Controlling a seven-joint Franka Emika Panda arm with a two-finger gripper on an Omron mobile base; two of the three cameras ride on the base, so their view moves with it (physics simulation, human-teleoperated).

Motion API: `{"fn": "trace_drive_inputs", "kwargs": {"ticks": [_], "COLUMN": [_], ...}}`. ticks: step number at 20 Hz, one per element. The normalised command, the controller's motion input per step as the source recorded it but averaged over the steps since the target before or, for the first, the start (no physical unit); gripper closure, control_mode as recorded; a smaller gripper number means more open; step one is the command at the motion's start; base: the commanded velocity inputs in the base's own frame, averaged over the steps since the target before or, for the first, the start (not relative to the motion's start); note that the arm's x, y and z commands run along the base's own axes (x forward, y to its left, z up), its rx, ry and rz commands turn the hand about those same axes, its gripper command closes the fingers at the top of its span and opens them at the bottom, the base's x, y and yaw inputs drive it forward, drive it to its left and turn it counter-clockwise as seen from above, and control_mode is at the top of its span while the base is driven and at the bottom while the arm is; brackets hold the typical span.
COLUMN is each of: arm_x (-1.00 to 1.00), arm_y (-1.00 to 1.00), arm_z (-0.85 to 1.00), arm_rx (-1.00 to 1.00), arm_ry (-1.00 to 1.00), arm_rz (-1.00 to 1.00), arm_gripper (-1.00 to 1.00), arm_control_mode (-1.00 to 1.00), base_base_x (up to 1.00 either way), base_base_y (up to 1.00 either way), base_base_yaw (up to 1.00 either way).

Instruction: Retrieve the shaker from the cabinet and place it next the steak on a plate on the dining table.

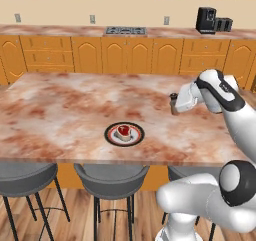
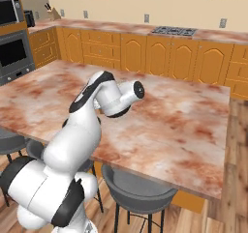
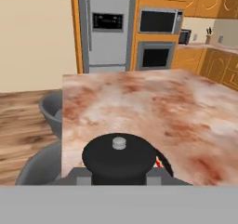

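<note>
Left base view, near to far. Along the bottom edge stand grey stools point(image 1: 111, 177), and the white arm rises from the lower right. Above them the dining table point(image 1: 60, 110), a marbled reddish surface, spans the middle of the frame. Just below frame centre lies the plate point(image 1: 124, 134), dark-rimmed, with the steak point(image 1: 123, 131) on its middle. Right of centre the gripper point(image 1: 174, 104) points leftward, and its fingers are closed on the shaker point(image 1: 173, 103), a small brown cylinder with a darker top, upright above the surface and well apart from the plate, up and to its right. Beyond the table, lower orange units run across the upper part of the frame, with a cooktop point(image 1: 125, 30) at upper centre and a dark appliance point(image 1: 206, 19) at upper right.

Hand view. The shaker's dark round top point(image 3: 119, 154) with a small silver knob sits at bottom centre; a sliver of plate rim shows beside it at lower right. A refrigerator point(image 3: 105, 29) and wall oven point(image 3: 157, 56) stand at the top.
</note>
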Motion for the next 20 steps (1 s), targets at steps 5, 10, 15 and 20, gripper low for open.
{"fn": "trace_drive_inputs", "kwargs": {"ticks": [5, 10, 15, 20], "arm_x": [0.00, 0.02, 0.18, 0.19], "arm_y": [0.00, 0.00, 0.00, 0.01], "arm_z": [-0.46, -0.47, -0.39, -0.27], "arm_rx": [0.06, 0.13, 0.07, 0.03], "arm_ry": [-0.04, -0.10, 0.06, 0.01], "arm_rz": [0.13, 0.09, 0.00, 0.00], "arm_gripper": [1.00, 1.00, 1.00, 1.00], "arm_control_mode": [-1.00, -1.00, -1.00, -1.00], "base_base_x": [0.00, 0.00, 0.00, 0.00], "base_base_y": [0.00, 0.00, 0.00, 0.00], "base_base_yaw": [0.00, 0.00, 0.00, 0.00]}}
